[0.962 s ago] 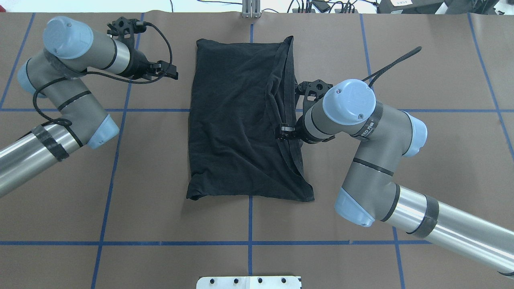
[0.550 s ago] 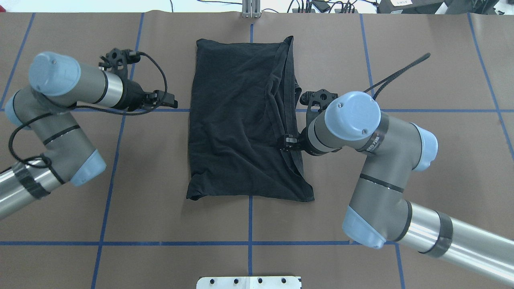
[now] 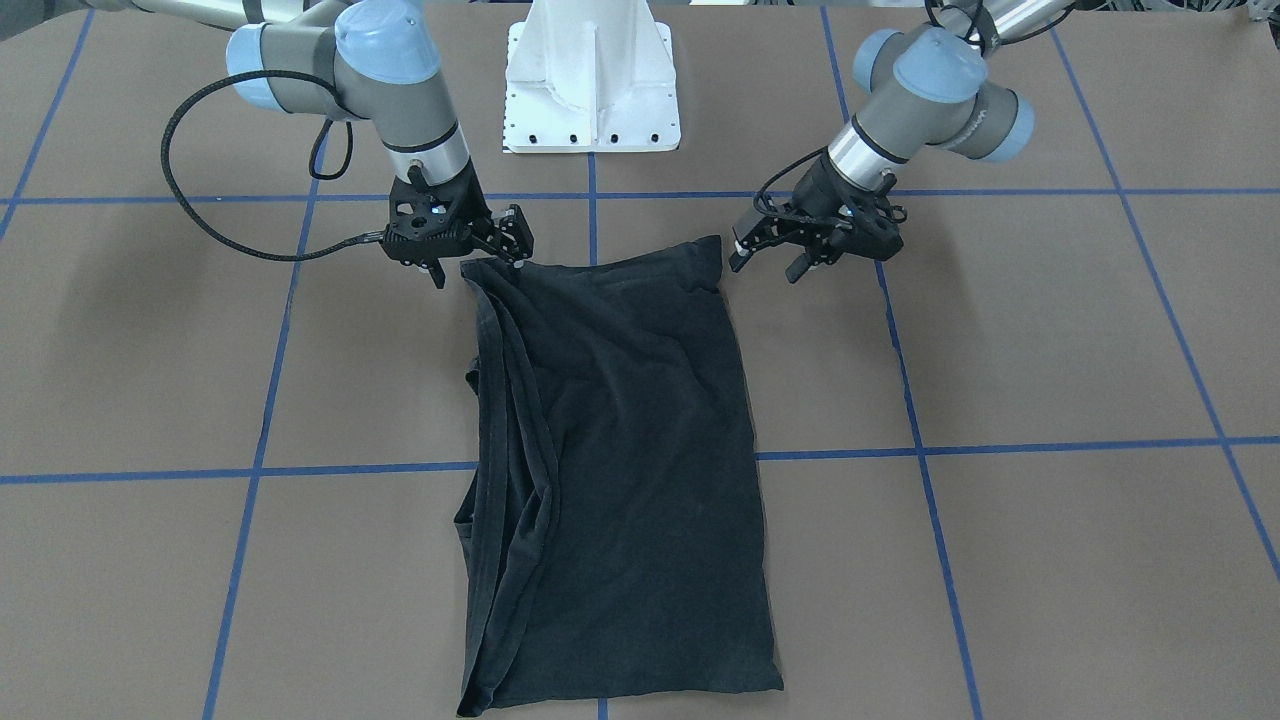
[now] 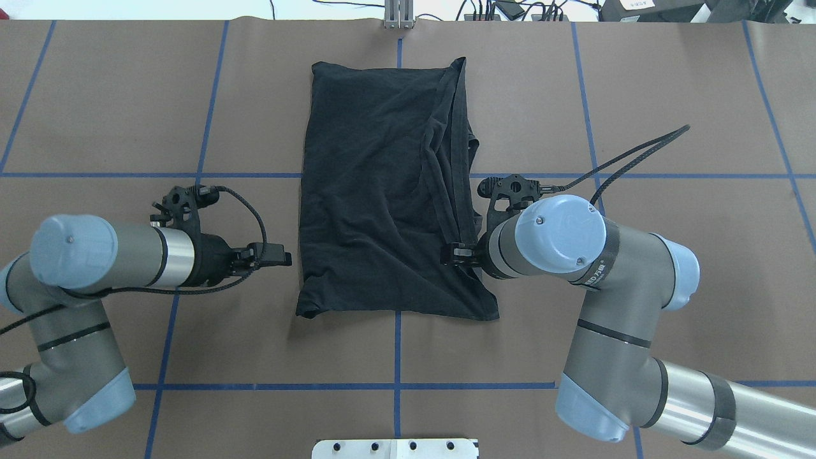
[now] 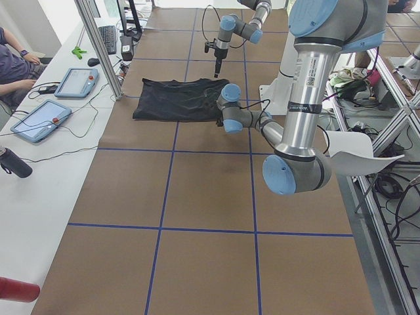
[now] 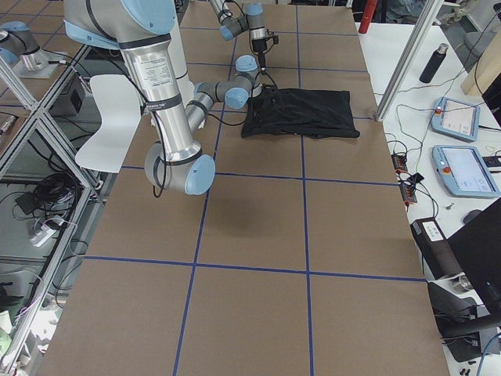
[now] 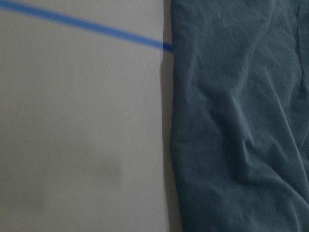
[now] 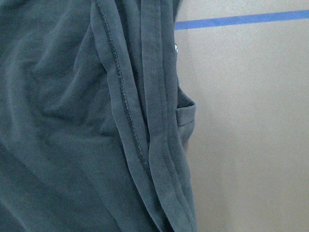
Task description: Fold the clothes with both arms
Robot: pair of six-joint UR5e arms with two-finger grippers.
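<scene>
The clothes are one black T-shirt (image 4: 376, 191), folded into a long rectangle and lying flat mid-table; no graphic shows. My left gripper (image 4: 284, 257) hovers just off the shirt's left edge near its near corner, and in the front-facing view this left gripper (image 3: 768, 260) looks open and empty. My right gripper (image 4: 454, 253) sits over the bunched hems on the shirt's right edge. In the front-facing view the right gripper (image 3: 518, 240) is at the near corner, fingers apart, holding nothing. The right wrist view shows the stacked hems of the T-shirt (image 8: 140, 121).
Brown paper with blue tape lines (image 4: 396, 386) covers the table. The white pedestal base (image 3: 590, 80) stands at the robot's edge. A side table carries tablets (image 5: 39, 119) with a seated person (image 5: 13, 62) beside it. Cables and boxes (image 4: 510, 9) line the far edge.
Both arms have slid toward the robot's side of the table along the shirt's left and right edges. The shirt has not moved.
</scene>
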